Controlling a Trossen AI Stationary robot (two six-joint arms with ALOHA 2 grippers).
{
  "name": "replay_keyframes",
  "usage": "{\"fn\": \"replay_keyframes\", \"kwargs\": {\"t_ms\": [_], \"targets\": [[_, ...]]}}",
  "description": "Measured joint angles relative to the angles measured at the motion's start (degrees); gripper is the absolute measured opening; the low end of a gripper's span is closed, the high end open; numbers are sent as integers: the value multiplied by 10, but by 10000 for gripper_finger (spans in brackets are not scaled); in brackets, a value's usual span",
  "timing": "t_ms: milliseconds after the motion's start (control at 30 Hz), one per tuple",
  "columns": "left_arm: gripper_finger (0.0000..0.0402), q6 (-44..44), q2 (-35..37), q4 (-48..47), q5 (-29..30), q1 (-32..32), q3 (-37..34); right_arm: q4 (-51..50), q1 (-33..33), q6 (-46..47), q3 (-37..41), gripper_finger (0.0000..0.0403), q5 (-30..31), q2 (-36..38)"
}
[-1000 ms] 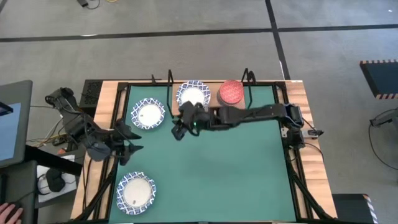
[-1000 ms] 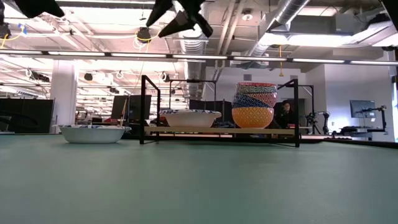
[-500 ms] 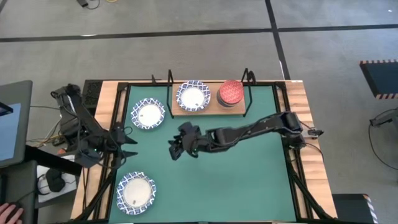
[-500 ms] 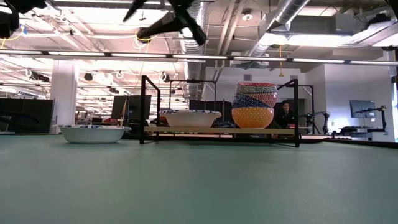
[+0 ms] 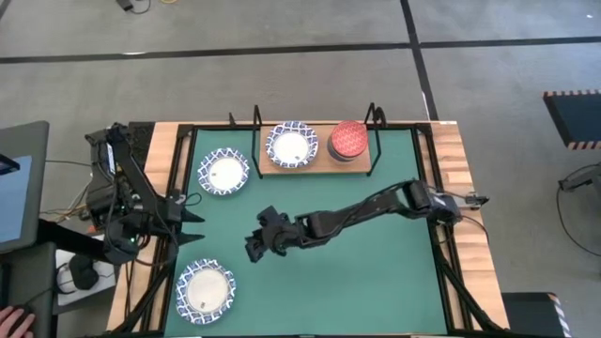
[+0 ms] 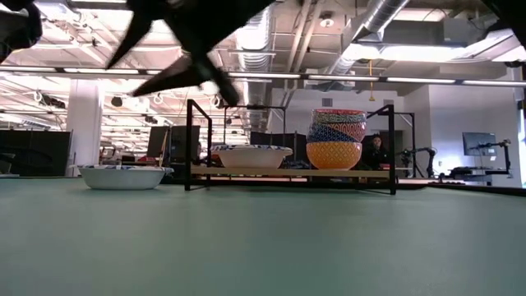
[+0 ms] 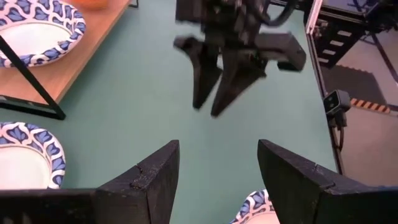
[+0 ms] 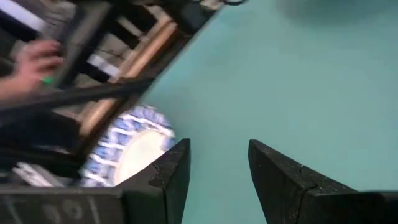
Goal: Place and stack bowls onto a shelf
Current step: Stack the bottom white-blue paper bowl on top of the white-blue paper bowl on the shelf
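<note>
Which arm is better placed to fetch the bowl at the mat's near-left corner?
Right, probably: the right gripper, open and empty, hangs over the mat near that bowl. The left gripper waits at the left edge.

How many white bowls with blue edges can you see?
3. One sits on the shelf beside the colourful stack. One is on the mat left of the shelf. One is near the front left corner. More could hide inside the stack.
</note>
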State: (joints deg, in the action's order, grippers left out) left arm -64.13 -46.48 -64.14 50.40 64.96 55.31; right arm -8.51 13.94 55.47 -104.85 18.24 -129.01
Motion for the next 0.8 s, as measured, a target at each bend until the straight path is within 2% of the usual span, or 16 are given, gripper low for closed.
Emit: {"fn": "replay_keyframes", "kwargs": {"t_ms": [167, 467, 633, 800], "targets": [[201, -27, 0, -32, 7, 6, 0, 20, -3, 8, -47, 188, -78, -68], [201, -61, -3, -50, -24, 6, -15, 36, -11, -24, -165, 202, -163, -165], [201, -114, -4, -50, -53, 6, -53, 42, -13, -23, -188, 231, -189, -195], [201, -153, -4, -42, -86, 6, -85, 55, -13, -26, -193, 239, -229, -209]]}}
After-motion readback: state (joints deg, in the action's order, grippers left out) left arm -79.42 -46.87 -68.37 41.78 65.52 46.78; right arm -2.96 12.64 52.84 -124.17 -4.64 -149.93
